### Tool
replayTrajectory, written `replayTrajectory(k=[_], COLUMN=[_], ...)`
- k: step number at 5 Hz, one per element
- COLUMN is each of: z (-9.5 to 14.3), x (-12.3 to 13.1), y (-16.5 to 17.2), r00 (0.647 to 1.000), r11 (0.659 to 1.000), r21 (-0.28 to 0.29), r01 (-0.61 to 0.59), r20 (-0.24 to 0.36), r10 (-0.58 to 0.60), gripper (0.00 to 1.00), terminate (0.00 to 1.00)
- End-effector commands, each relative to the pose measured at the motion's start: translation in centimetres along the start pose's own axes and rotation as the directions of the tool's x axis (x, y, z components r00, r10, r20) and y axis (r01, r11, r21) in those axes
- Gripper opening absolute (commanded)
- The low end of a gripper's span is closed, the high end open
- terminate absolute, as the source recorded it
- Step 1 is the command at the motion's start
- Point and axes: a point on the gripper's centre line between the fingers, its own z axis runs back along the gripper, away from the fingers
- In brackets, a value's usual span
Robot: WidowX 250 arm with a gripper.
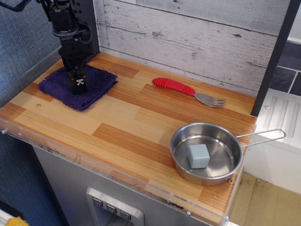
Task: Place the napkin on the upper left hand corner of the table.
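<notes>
Single view: we find the dark purple, frayed-edged terry cloth napkin (78,87) lying flat directly beneath the black gripper (79,84), toward the far left corner of the light wood-plank table (141,127). We judge it soft, light and limp, best pinched mid-cloth. The arm stands vertical; the fingertips press the cloth, but we cannot tell their opening.

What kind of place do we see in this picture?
Probably a toy or mock kitchen counter: a small steel pan and a red-handled fork lie on a wood-plank table, with buttons on the front below.
</notes>
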Motion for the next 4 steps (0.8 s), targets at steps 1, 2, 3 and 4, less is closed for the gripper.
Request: replayTrajectory(k=[1, 2, 3, 4], z=[7.6, 9.8, 11.8, 11.8], x=[-0.2, -0.3, 0.1, 0.1], y=[0.8, 0.4, -0.5, -0.5], r00=[0.993, 0.986, 0.982, 0.982], r11=[0.992, 0.988, 0.988, 0.988], r21=[0.112, 0.125, 0.13, 0.13], r01=[-0.063, -0.092, -0.081, -0.081], r20=[0.111, 0.15, 0.178, 0.178], r10=[0.051, 0.073, 0.057, 0.057], gripper=[1.0, 1.0, 1.0, 1.0], terminate=[0.0, 0.0, 0.0, 0.0])
